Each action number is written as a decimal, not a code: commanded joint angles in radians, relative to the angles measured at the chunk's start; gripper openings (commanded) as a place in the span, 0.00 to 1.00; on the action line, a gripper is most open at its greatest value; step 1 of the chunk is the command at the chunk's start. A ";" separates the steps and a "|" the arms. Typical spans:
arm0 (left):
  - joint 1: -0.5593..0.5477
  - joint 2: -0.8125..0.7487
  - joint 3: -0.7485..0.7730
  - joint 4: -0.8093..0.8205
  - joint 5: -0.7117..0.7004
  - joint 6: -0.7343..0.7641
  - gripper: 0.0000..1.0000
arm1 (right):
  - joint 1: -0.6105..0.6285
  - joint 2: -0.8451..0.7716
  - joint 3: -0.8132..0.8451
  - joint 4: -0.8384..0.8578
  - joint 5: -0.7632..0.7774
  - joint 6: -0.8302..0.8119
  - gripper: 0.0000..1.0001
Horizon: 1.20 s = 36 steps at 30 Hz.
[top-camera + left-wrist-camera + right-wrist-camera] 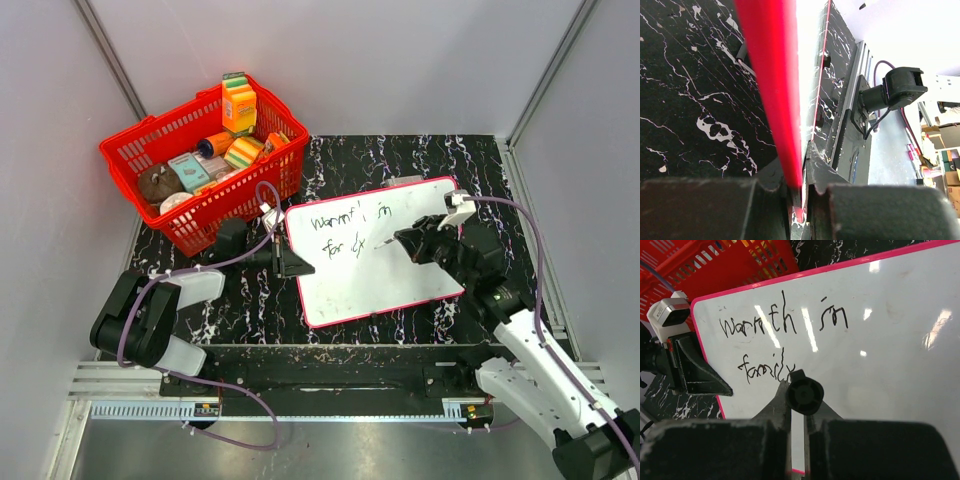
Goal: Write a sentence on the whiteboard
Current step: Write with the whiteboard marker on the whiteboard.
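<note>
Right wrist view: your right hand (799, 412) pinches the marker (805, 395) at the end of "family" on line 2, left hand (796, 192) clamps the whiteboard (880, 340) on the counter (420, 160), so the sentence looks nearly finished; lift straight off next.

A red basket (225, 210) sat at the far left of the black marbled tabletop (400, 155), holding 1 upright orange carton (238, 105), a teal box (188, 172) and a brown round item (157, 183).
</note>
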 commanded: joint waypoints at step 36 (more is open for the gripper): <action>0.008 0.008 -0.024 -0.027 -0.092 0.167 0.00 | 0.159 0.123 0.041 0.237 0.379 -0.136 0.00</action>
